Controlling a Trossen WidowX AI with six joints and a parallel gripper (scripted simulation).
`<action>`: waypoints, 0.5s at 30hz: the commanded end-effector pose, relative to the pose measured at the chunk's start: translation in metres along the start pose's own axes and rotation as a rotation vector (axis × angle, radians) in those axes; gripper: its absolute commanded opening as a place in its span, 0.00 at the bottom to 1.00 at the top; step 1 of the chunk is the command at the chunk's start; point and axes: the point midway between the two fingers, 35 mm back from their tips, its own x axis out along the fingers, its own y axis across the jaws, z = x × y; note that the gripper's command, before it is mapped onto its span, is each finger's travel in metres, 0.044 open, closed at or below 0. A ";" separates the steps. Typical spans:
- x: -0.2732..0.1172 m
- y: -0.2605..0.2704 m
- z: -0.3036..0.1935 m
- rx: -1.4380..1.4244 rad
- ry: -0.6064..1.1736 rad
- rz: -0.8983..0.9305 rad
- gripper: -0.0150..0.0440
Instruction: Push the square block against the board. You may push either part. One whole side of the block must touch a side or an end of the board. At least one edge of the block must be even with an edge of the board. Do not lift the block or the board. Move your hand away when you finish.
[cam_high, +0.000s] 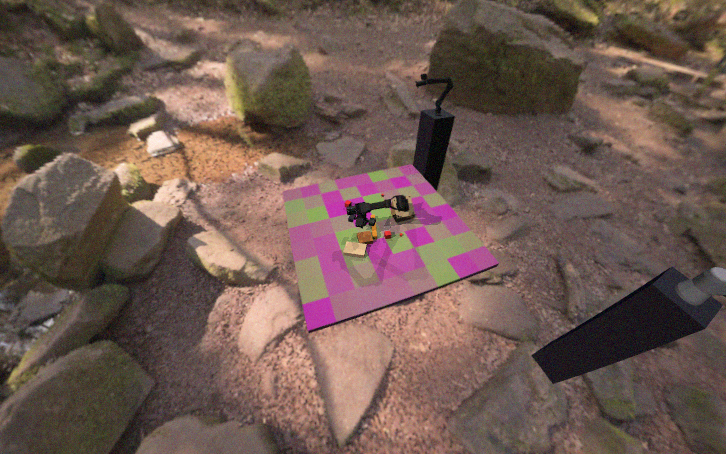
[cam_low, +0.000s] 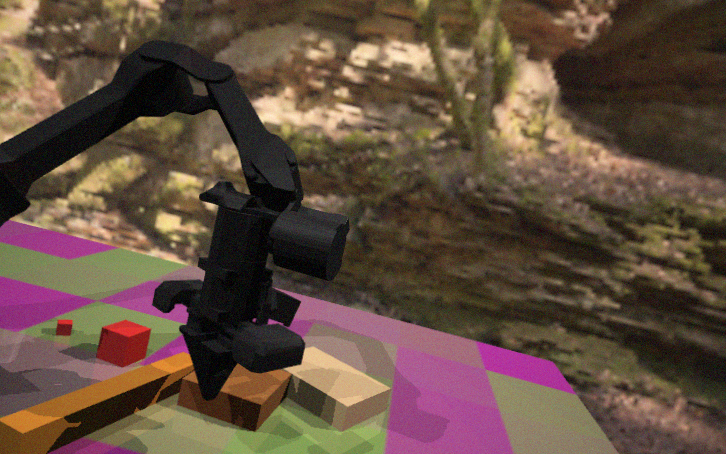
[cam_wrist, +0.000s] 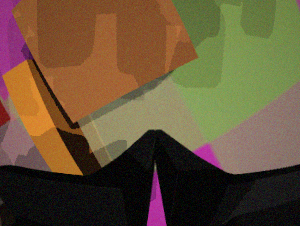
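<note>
The brown square block (cam_high: 365, 236) (cam_low: 259, 384) (cam_wrist: 105, 60) lies flat beside one end of the long orange board (cam_high: 374, 228) (cam_low: 96, 394) (cam_wrist: 36, 117). In the wrist view a dark strip shows between the block's side and the board's top; whether they touch I cannot tell. How even their edges are is also unclear. My gripper (cam_low: 208, 397) (cam_wrist: 154, 136) is shut and empty, pointing down near the block. In the wrist view bare table shows between the fingertips and the block's near side. Their exact height is unclear.
A cream block (cam_high: 354, 248) (cam_low: 342, 375) lies close to the brown block, on its side away from the board. A red cube (cam_high: 387, 234) (cam_low: 124, 342) and a smaller red cube (cam_high: 401, 234) (cam_low: 64, 327) lie on the board's other side. The table top (cam_high: 321, 310) is chequered.
</note>
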 end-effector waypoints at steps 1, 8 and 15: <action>0.011 0.002 -0.001 -0.129 0.000 0.011 0.25; 0.025 0.003 0.002 -0.368 -0.003 0.011 0.25; 0.032 0.004 0.004 -0.487 -0.005 0.012 0.25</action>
